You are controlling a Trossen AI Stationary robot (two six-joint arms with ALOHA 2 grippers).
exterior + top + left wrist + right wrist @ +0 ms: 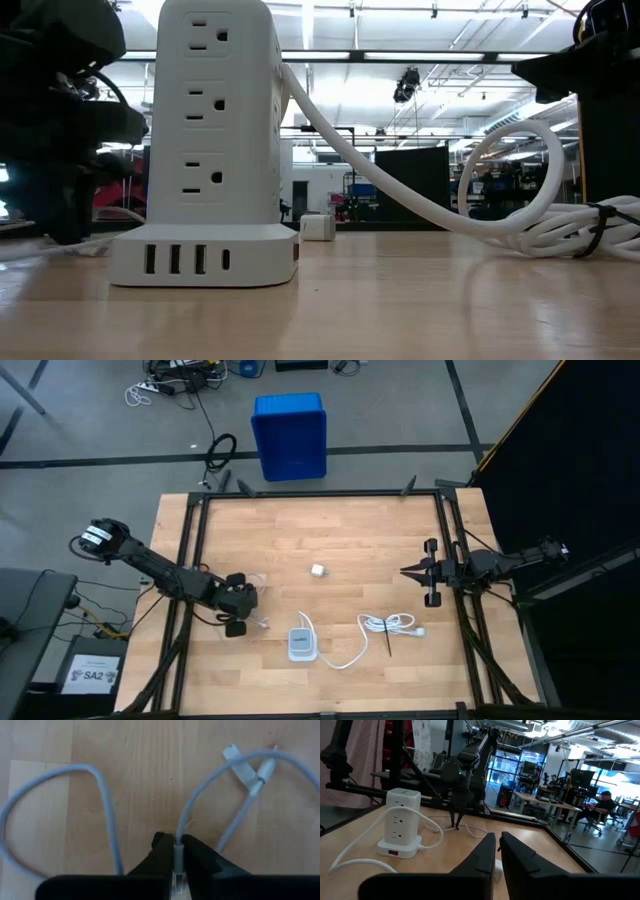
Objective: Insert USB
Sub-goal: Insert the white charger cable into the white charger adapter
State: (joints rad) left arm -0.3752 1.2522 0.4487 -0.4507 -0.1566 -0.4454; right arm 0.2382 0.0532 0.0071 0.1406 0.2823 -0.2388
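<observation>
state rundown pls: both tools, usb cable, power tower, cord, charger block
Left tool: shut on the USB plug, down at the table.
Right tool: shut, empty, at the table's right edge.
USB: loose, not inserted.
Power tower: upright, USB ports empty.
Thick cord: bundled, tied.
Charger block: untouched, apart.

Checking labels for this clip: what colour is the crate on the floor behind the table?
Blue. The crate shows best in the high view.

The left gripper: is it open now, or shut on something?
Shut. In the left wrist view, the left gripper pinches the small white plug end of the thin whitish-grey USB cable between its dark fingers, above the wooden table.
</observation>
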